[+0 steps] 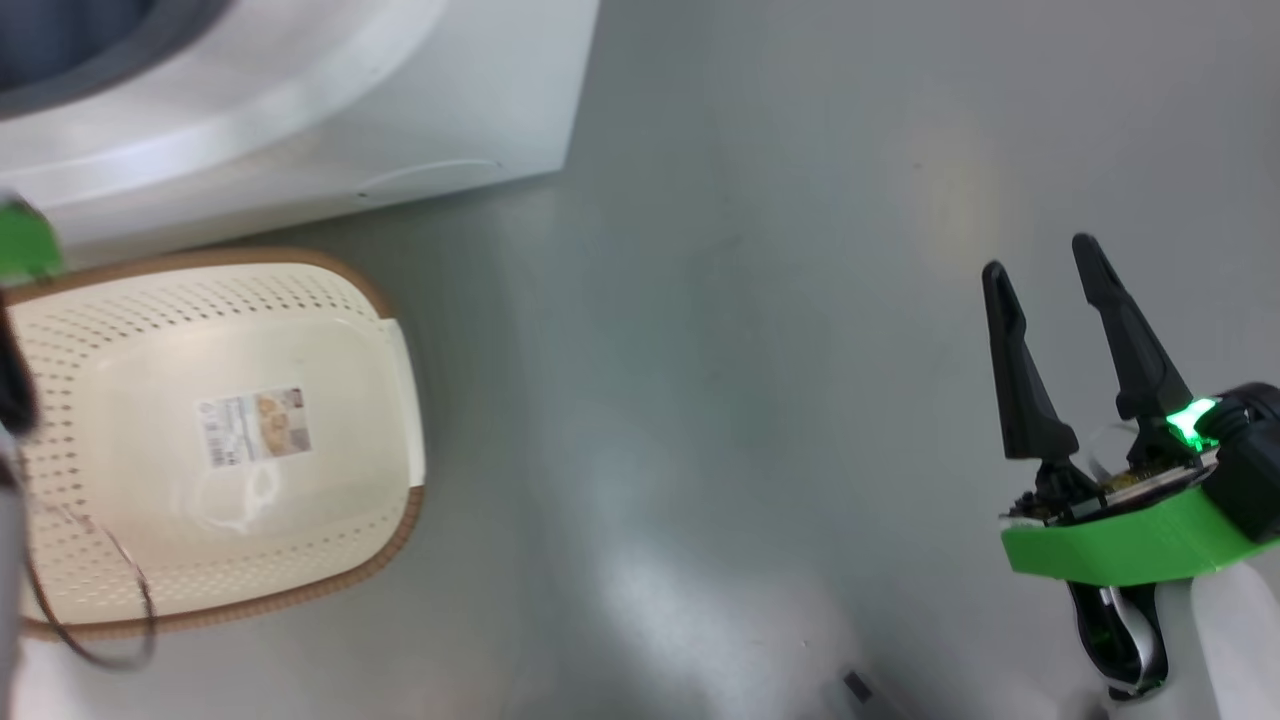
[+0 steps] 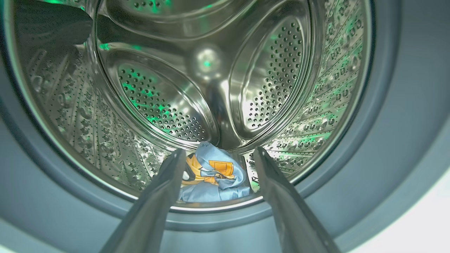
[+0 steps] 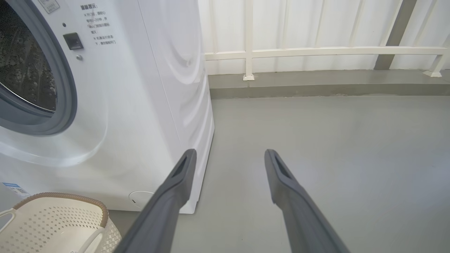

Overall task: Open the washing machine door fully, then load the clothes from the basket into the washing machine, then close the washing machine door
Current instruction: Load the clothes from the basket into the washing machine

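The clothes (image 2: 212, 172), a crumpled light-blue bundle with orange print, lie at the bottom of the drum (image 2: 207, 88), at its front edge just behind the grey ring (image 2: 386, 123). The left gripper (image 2: 218, 151) points into the drum mouth with its two fingers spread wide, one on each side of the bundle as the wrist view shows it. Nothing is clamped between them, and I cannot tell whether the tips touch the cloth.

The washer (image 3: 140, 105) stands on the grey floor (image 1: 750, 350), and in the right wrist view its round opening shows part of the steel drum.

The basket (image 1: 380, 300) sits on the floor just in front of the washer's base, near its front right corner. Its perforated cream bottom is bare around a paper label (image 1: 252, 428). In the right wrist view its brown rim (image 3: 63, 198) shows at the lower left, below a blue sticker (image 3: 14, 188) low on the washer's front.

The right gripper (image 1: 1040, 257) hangs over the bare floor, well apart from the basket and off to the right of the washer's corner. Its fingers are wide apart, holding nothing and touching nothing, and a green light glows at their base. From its own wrist the fingers (image 3: 182, 175) point past the washer's front corner towards a white rail (image 3: 316, 52) at the floor's far edge.
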Robot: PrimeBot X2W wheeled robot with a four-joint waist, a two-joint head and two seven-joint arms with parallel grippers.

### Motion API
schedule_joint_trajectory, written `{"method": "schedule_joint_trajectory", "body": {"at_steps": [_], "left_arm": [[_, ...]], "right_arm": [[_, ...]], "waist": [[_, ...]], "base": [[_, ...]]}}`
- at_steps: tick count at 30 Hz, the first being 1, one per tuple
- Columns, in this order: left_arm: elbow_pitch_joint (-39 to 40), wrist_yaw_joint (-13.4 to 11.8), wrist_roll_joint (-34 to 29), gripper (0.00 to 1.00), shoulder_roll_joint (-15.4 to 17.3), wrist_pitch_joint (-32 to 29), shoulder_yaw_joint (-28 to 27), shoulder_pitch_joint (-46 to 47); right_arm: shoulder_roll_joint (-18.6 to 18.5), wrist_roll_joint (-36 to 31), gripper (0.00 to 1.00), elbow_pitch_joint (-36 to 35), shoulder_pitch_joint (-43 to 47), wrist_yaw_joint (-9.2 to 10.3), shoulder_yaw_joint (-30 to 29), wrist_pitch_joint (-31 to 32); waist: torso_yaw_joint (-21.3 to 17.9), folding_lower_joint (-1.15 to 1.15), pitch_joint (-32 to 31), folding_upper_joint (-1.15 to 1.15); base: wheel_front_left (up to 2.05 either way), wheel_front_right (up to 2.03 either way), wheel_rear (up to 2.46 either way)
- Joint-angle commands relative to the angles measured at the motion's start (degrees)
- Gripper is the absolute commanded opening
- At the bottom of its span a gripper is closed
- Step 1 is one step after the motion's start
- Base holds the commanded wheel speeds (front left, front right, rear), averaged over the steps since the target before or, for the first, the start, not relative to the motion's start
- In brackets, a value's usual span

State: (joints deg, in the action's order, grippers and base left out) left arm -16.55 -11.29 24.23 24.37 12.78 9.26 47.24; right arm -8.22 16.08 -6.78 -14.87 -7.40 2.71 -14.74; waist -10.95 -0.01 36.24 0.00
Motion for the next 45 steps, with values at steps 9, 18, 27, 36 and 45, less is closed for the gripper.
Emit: {"method": "schedule_joint_trajectory", "body": {"at_steps": [9, 18, 27, 36, 45], "left_arm": [[20.5, -7.4, -1.7, 1.00, -1.6, 1.5, -0.7, -23.1], [27.4, -10.7, -2.5, 1.00, -5.8, 1.9, 2.2, -36.9], [28.1, -10.0, -2.3, 1.00, -8.0, 2.1, 4.1, -44.2], [26.4, -7.3, -1.2, 1.00, -9.0, 2.2, 4.7, -50.0], [24.6, -4.0, -1.4, 1.00, -8.9, 2.2, 5.5, -53.6]], "right_arm": [[-2.1, -1.8, 1.00, -1.3, 5.1, -0.09, -0.3, -0.3], [-3.7, -2.6, 1.00, -0.7, 8.3, -0.09, -0.2, -0.3], [-4.0, -3.6, 1.00, 0.3, 13.7, -0.09, -1.2, -0.3], [-3.8, -4.8, 1.00, 0.4, 18.5, -0.09, -1.5, -0.3], [-3.0, -5.6, 1.00, 0.9, 21.8, -0.09, -1.1, -0.3]], "waist": [[5.5, 0.01, -7.2, 0.00], [8.9, 0.01, -13.2, 0.00], [11.5, 0.01, -20.6, 0.00], [12.8, 0.01, -27.5, 0.00], [13.4, 0.01, -33.0, 0.00]], "base": [[0.00, 0.00, 0.00], [0.00, 0.00, 0.00], [0.00, 0.00, 0.00], [0.00, 0.00, 0.00], [0.00, 0.00, 0.00]]}}
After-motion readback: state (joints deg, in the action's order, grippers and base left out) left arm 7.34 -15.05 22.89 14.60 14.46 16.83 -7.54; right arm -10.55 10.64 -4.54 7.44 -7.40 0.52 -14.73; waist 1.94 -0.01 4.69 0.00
